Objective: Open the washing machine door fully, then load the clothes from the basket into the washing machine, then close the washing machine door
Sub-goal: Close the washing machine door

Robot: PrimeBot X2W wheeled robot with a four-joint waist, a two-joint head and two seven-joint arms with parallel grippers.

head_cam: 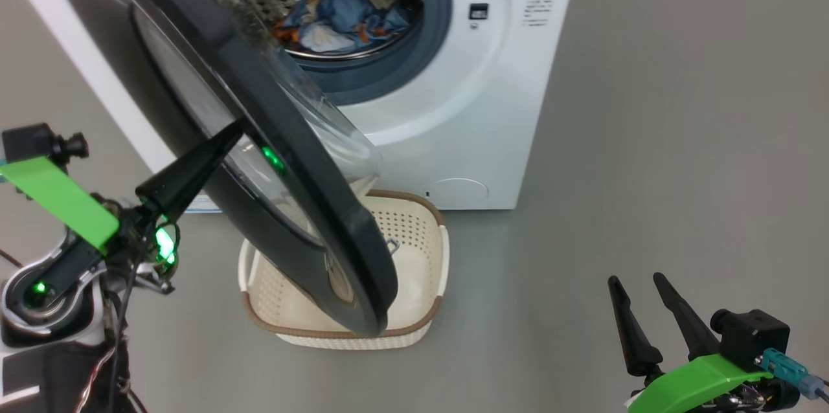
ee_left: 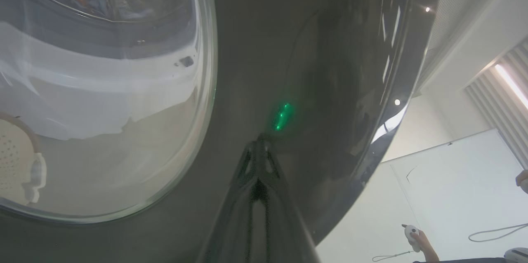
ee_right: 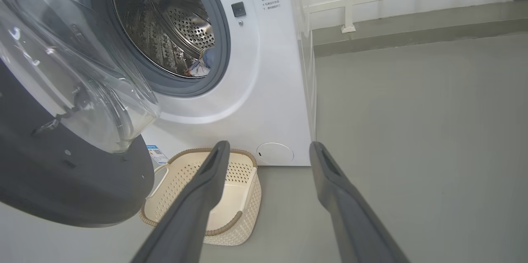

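– Where's the washing machine door got to?
– About halfway, standing out from the washing machine at an angle, hinged on the robot's left, its free edge hanging over the basket on the floor. The clothes lie in the drum, a blue and orange heap
– So only the closing is left, I'd say. Which arm has it?
– The left gripper, easily. Its fingers are pinched together to one point, holding nothing, the tip laid on the door's glossy outer face, on the black band between the glass porthole and the rim. The drum mouth lies beyond the door from those fingers, so a push the way they point ought to swing it home
– And the other?
– The right gripper sits low on the robot's right, well apart from door and machine, fingers spread wide with nothing between them
– Anything you can't make out?
– Whether the tip presses or barely touches; the gloss throws a reflection there. The hinge side runs off the top of the head view. The door covers a good part of the basket; what shows of it looks bare. And a person's hand holding a small white controller, off by the far wall
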